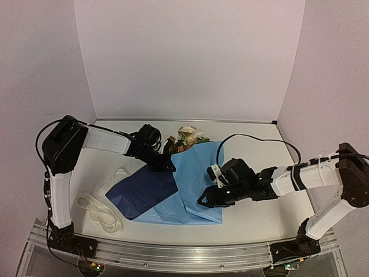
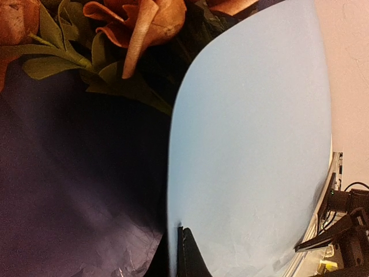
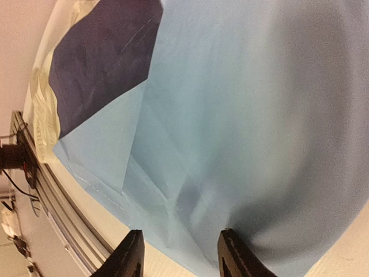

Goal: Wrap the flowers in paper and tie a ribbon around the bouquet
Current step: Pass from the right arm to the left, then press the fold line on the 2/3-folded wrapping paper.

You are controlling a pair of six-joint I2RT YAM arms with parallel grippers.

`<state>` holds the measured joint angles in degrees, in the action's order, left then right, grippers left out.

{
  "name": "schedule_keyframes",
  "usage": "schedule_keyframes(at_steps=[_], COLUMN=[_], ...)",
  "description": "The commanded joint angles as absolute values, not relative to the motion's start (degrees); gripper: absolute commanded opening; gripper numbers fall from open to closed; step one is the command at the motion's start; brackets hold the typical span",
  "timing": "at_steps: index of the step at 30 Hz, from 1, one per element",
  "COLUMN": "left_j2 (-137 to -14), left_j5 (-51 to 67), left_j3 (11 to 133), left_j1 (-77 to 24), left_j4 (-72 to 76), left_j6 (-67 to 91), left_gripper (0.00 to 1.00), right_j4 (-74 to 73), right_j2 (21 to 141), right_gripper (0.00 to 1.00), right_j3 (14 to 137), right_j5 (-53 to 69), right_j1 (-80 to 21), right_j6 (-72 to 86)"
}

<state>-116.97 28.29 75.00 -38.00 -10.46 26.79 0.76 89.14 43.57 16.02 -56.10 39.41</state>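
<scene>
From above, the paper [image 1: 199,173] lies in the middle of the table [image 1: 253,141]. It is light blue, and its dark blue side shows at the lower left. A big light blue flap is folded over toward the middle. The flowers [image 1: 188,137] lie at the top edge of the paper, just above the middle of the frame, with the blooms sticking out. The ribbon [image 1: 97,212] lies in loops at the lower left, near the paper. The left gripper [image 1: 169,165] is at the left edge of the light blue flap. The right gripper [image 1: 206,200] sits low over the lower right part of the paper.

In the left wrist view, rusty brown blooms and green leaves fill the top. Dark blue paper is on the left, and the light blue flap rises in the middle and right. Two dark fingers show at the bottom middle, right at the flap's edge — the fingers are closed and pinch that edge.

In the right wrist view, two dark fingers [image 3: 134,254] at the bottom stand apart — they are open and hold nothing. Light blue paper fills most of the frame. The dark blue side is at the upper left, with cream ribbon along the left edge.
</scene>
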Motion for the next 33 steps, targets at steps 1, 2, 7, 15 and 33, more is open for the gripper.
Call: schedule_keyframes(at_steps=[1,2,7,15,33], left_j2=[-115.9,-115.6,-115.3,-115.6,-105.4], left_j5=[26.8,26.7,25.8,22.5,25.8], left_j3=[77.7,77.7,77.2,78.0,76.6], left_j1=[-38.1,-38.1,-38.1,-38.0,-51.3], left_j4=[-10.1,-10.4,-10.9,-13.1,-16.6], left_j6=[25.1,25.0,25.0,24.6,23.2], left_gripper=[0.00,0.00,0.00,0.00,0.36], right_j4=[8.7,9.9,18.9,31.8,32.4], right_j2=[85.8,85.5,87.4,94.5,98.2], right_gripper=[0.37,0.33,0.22,0.15,0.10], right_j3=[38.6,37.4,31.6,25.9,29.2], right_j5=[19.2,19.5,19.6,17.8,17.6], right_j1=[-54.7,-54.7,-54.7,-55.7,-57.4], right_j6=[48.8,50.1,56.1,61.8,62.6])
